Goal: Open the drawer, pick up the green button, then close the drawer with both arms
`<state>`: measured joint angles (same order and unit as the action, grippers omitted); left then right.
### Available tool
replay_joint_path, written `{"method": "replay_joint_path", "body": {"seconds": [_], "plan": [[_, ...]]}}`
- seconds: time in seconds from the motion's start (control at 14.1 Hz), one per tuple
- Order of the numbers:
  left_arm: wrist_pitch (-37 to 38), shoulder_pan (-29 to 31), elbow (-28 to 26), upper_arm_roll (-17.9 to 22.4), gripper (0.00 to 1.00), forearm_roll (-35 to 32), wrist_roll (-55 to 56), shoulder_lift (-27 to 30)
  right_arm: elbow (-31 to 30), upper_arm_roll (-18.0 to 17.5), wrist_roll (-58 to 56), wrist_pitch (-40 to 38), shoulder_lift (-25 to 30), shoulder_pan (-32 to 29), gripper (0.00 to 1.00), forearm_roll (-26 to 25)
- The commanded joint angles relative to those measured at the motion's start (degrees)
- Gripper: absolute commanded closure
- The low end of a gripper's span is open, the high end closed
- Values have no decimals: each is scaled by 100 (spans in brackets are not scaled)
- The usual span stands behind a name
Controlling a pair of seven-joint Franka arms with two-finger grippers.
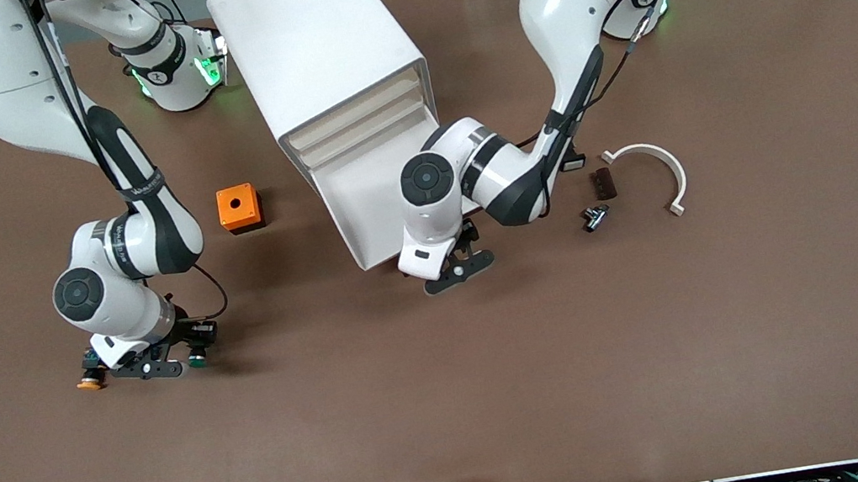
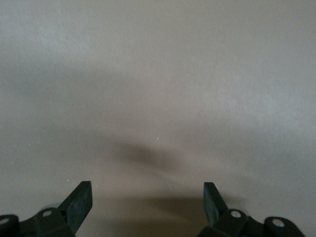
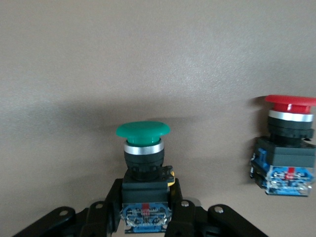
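Covering the whole scene, the brown surface (image 1: 665,342) carries a white cabinet (image 1: 319,45) whose lowest drawer (image 1: 367,199) is pulled out. At that drawer's front edge hangs the left gripper (image 1: 457,269), its fingers (image 2: 79,203) spread with nothing between them. Toward the right arm's end of the surface, the right gripper (image 1: 150,363) is clamped on the green button (image 3: 143,163), beside a red button (image 3: 289,148) and an orange one (image 1: 89,382).
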<state>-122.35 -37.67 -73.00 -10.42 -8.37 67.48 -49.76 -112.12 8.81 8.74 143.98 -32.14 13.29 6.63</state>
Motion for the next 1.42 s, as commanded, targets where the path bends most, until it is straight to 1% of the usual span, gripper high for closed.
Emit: {"method": "replay_joint_path", "body": {"seconds": [0.0, 0.07, 0.14, 0.21, 0.28, 0.5, 0.64, 0.71, 0.85, 1.21, 1.35], "plan": [[-70, -170, -126, -4, 1, -25, 54, 63, -29, -72, -48, 51, 41, -72, 99, 163], [-35, -232, -126, -21, 1, -24, 63, 72, -20, -72, -48, 51, 41, -81, 97, 163], [-17, -267, -126, -108, 1, -7, 115, 72, 6, -72, -57, 42, 41, -72, 69, 163], [18, -267, -135, -170, 1, 45, 194, 63, 50, -72, -66, 33, 41, -90, 31, 163], [88, -276, -135, -240, 1, 142, 247, 63, 76, -72, -57, 42, 41, -81, 0, 163], [360, -285, -144, -390, 1, 730, 327, 63, 164, -72, -57, -10, 50, -90, 0, 163], [405, -311, -179, -548, 1, 775, 336, 63, 173, -72, -48, -98, 102, -90, 0, 163], [405, -311, -179, -601, 1, 845, 370, 63, 191, -72, -48, -272, 163, -81, 0, 163], [440, -329, -179, -610, 1, 1108, 423, 63, 339, -64, -57, -860, 383, -90, 0, 163], [484, -469, -232, -610, 1, 1627, 441, 45, 1174, -28, -153, -3083, 936, -239, 0, 102], [484, -522, -232, -610, 1, 1829, 441, 45, 1184, -2, -223, -3594, 1296, -405, 0, -12]]}}
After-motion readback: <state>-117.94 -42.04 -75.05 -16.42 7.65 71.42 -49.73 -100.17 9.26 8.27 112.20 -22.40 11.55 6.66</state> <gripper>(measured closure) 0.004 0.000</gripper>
